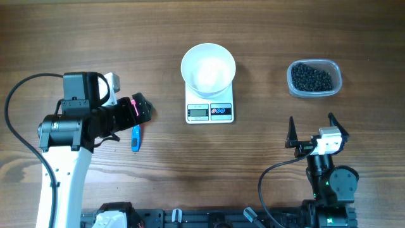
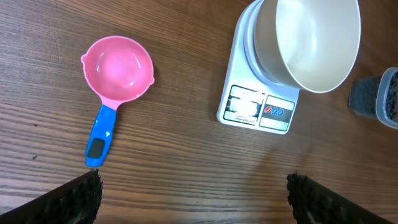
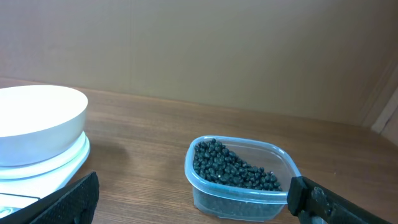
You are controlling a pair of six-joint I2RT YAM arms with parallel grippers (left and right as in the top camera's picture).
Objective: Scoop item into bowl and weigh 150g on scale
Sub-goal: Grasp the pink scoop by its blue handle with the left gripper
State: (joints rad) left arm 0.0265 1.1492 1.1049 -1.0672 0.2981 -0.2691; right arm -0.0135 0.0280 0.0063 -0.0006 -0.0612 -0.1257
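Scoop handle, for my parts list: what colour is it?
Blue handle, clearest in the left wrist view.

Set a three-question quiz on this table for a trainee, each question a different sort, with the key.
1. True or false: the bowl sits on the scale.
2. Where are the black beans? A: in the bowl. B: in the clear tub. C: on the scale.
3. Fill in: the left gripper and the right gripper are both ____ and hold nothing.

Key: 1 true; 2 B; 3 open.
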